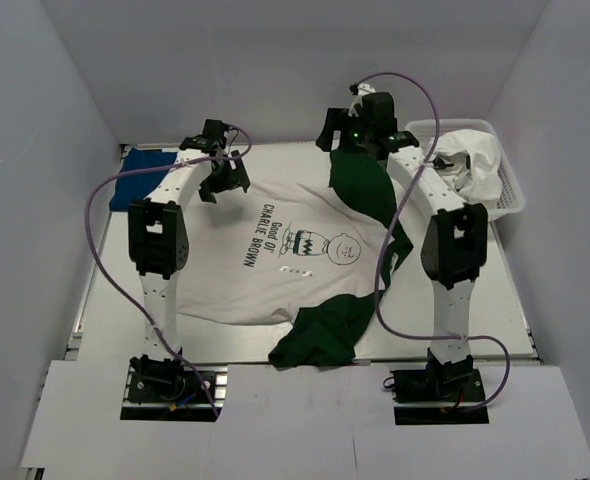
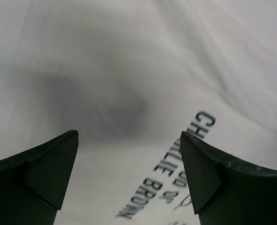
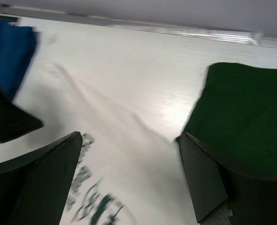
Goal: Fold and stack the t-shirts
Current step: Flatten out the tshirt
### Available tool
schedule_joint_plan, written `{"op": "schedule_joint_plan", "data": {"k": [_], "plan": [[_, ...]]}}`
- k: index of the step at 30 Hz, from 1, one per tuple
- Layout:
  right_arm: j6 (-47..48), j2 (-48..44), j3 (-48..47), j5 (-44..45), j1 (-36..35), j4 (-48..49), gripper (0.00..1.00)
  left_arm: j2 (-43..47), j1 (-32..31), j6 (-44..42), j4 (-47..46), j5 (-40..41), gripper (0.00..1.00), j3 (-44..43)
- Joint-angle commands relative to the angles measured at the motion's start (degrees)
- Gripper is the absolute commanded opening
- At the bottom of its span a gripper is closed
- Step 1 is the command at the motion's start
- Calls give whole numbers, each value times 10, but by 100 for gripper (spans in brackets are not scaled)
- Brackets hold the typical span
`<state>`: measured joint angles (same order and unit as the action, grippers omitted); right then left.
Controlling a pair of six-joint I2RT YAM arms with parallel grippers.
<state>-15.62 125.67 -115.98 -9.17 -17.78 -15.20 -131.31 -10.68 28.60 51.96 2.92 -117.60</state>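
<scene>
White Charlie Brown tee (image 1: 275, 250) lies spread print-up across the middle of the surface (image 1: 110, 300). Its far green sleeve (image 1: 365, 185) lies flat. The near green sleeve (image 1: 320, 335) is bunched and crumpled at the near edge. The royal-blue tee (image 1: 147, 176) sits already folded in the far-left corner, apart from the white one.

We judge the white tee to be light, limp cotton. It should drape and sag when lifted and will not hold a crease alone, so each fold needs laying down flat. It is not fragile. It will probably slide a little on the smooth top. Best holds, in our view, are an edge, pinched through the thin layers: the hem corners or shoulder seams, one per arm. The crumpled sleeve needs straightening first.

Left pincer (image 2: 129, 135) hovers over the white cloth near the lettering, fingers wide apart, holding nothing. Right pincer (image 3: 130, 137) hangs beside the far sleeve, fingers also apart and empty.

A white basket (image 1: 513, 190) with pale cloth stands far right.
</scene>
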Motion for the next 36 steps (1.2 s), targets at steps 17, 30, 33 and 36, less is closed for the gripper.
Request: {"op": "schedule_joint_plan", "data": {"k": [17,30,33,36], "plan": [[-101,-275,509,87,-42,-101,90,288,-2,25,-33,45,99,357],[-49,47,133,203,15,-218,90,178,-2,25,-8,76,99,277],[-30,124,6,186,27,-243,90,132,-2,25,-3,76,99,224],[7,174,-121,152,31,-271,90,99,4,25,9,76,99,187]]}}
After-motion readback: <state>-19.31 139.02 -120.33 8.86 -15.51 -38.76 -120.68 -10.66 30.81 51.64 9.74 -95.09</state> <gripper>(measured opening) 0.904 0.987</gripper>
